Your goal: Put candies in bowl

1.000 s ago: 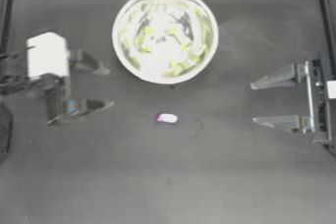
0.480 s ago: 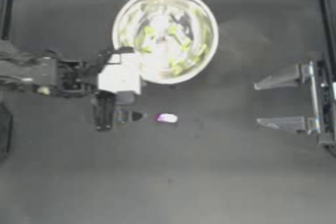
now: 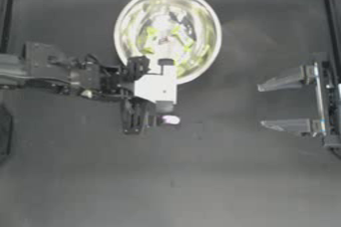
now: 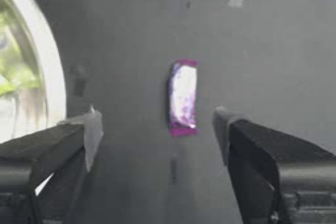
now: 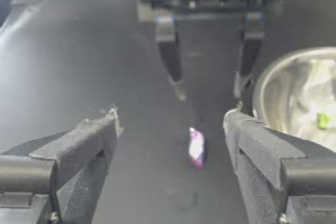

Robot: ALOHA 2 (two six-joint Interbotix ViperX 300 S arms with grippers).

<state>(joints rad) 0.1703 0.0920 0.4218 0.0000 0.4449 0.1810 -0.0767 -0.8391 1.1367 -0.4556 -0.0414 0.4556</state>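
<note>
- Now one purple-and-white candy (image 4: 183, 98) lies alone on the dark table (image 3: 200, 181), just beside the bowl (image 3: 203, 17).
- Left gripper (image 4: 154, 132) hangs low over it, jaws spread wide, one on either side, gripping nothing.
- Bowl holds yellow-green candies (image 3: 168, 38); perhaps six or more, since reflections blur the count.
- Right gripper (image 3: 274, 106) sits parked at the table's right edge, jaws apart, empty.
</note>
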